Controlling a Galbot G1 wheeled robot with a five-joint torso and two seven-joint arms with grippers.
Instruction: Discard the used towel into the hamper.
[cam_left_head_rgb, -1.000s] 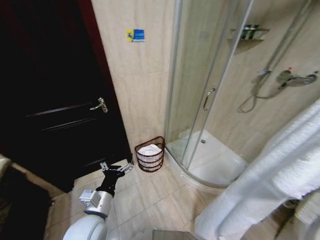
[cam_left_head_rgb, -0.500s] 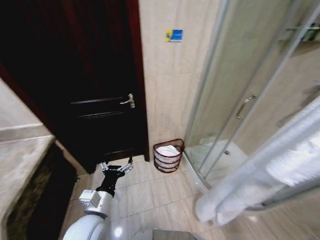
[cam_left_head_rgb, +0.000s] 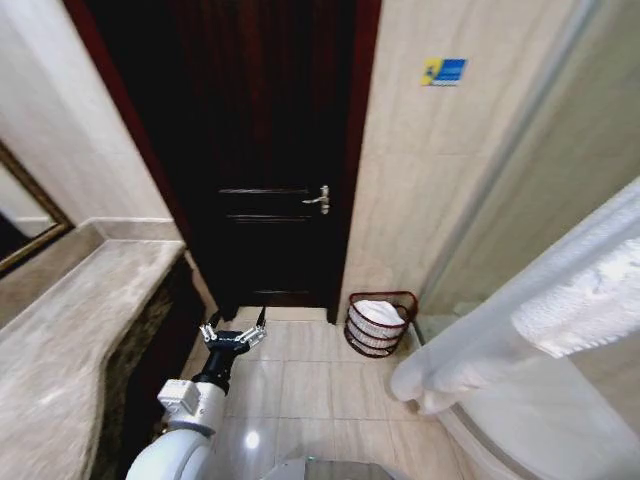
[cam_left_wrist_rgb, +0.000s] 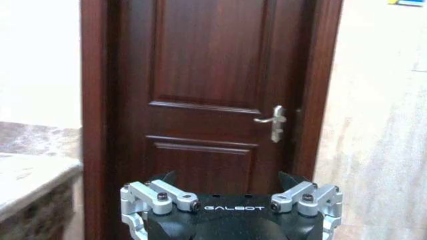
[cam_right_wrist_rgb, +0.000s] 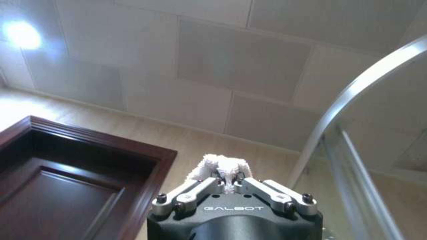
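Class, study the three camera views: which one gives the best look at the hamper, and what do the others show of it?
The head view is best: the hamper stands on the floor tiles beside the dark door, its full openwork side and rim visible, white cloth inside. The left wrist view faces the door; the right wrist view faces the ceiling. Neither includes the hamper.

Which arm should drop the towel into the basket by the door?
Right. The right claw is shut on the white terry towel. The left claw is open and empty, over the floor beside the dark reddish-brown wire hamper.
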